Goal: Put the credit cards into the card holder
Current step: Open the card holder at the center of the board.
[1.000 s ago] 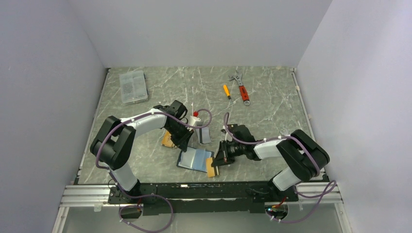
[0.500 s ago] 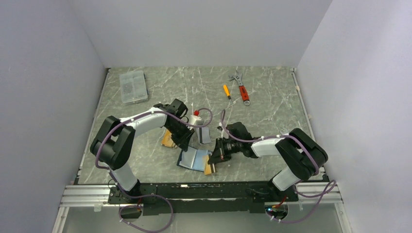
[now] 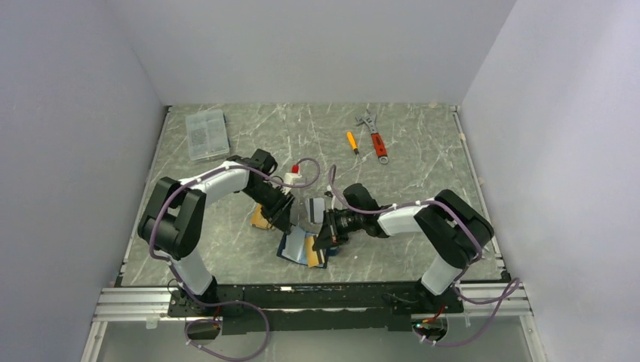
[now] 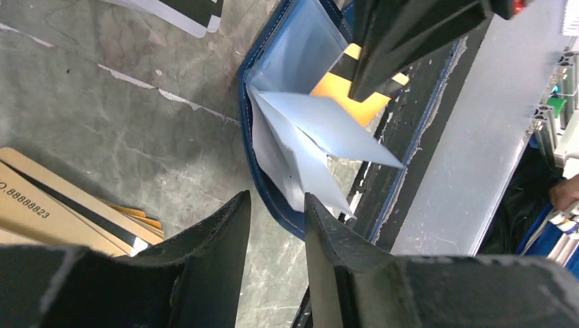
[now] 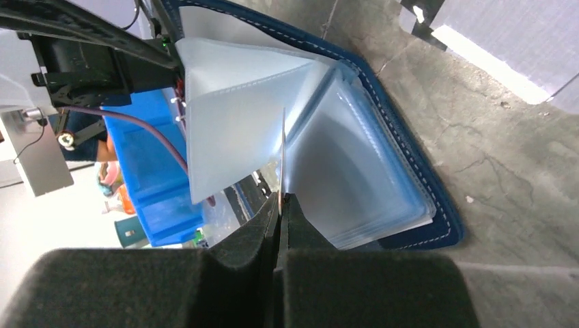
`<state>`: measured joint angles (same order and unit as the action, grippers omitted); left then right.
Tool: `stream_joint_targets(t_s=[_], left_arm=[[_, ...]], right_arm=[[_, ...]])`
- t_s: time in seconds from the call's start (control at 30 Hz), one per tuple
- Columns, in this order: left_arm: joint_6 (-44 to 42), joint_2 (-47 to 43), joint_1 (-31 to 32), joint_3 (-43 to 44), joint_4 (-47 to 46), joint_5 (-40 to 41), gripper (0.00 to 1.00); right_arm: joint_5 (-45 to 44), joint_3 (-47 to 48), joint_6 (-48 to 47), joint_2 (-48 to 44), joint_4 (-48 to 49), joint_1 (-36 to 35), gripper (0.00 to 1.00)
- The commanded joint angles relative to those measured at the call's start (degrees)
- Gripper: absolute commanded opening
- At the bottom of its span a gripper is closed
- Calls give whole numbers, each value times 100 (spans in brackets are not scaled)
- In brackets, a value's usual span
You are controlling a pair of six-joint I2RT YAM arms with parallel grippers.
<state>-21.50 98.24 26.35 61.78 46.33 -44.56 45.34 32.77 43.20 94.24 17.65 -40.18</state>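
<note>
The card holder (image 3: 296,247) lies open on the table, navy outside with pale sleeves (image 4: 307,126) fanned up. My right gripper (image 5: 280,198) is shut on an orange credit card (image 4: 345,89) with a black stripe. That card stands edge-on (image 5: 283,154) between two sleeves (image 5: 341,171). My left gripper (image 4: 276,205) hovers open at the holder's left edge, with nothing between its fingers. A stack of orange-tan credit cards (image 4: 48,212) lies left of it. A white-grey card with a black stripe (image 4: 181,10) rests beyond the holder (image 3: 315,208).
A clear plastic box (image 3: 206,134) stands at the back left. An orange screwdriver (image 3: 352,142) and a red-handled wrench (image 3: 375,139) lie at the back right. The table's front rail (image 3: 317,296) runs just in front of the holder.
My right gripper has carried the orange card leftward over the holder and into its sleeves. My left gripper has opened and risen slightly.
</note>
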Motion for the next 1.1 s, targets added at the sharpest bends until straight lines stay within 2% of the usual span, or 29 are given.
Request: stream_joint_targets(t_s=[0.0, 0.23, 0.47, 0.63, 0.8, 1.07], left_arm=[[-557, 29, -175, 9, 301, -729, 43], [-405, 54, -183, -19, 147, -808, 46], [-332, 179, -183, -144, 0, -567, 43], [169, 196, -174, -267, -512, 78, 30], [384, 423, -139, -290, -598, 421, 15], [1051, 392, -139, -529, -886, -89, 1]], right_arm=[[106, 287, 57, 232, 389, -27, 0], [194, 498, 205, 469, 615, -29, 0], [185, 558, 211, 602, 595, -69, 0], [169, 447, 228, 700, 689, -68, 0], [111, 272, 244, 629, 765, -44, 0], [-455, -23, 105, -49, 304, 54, 0]])
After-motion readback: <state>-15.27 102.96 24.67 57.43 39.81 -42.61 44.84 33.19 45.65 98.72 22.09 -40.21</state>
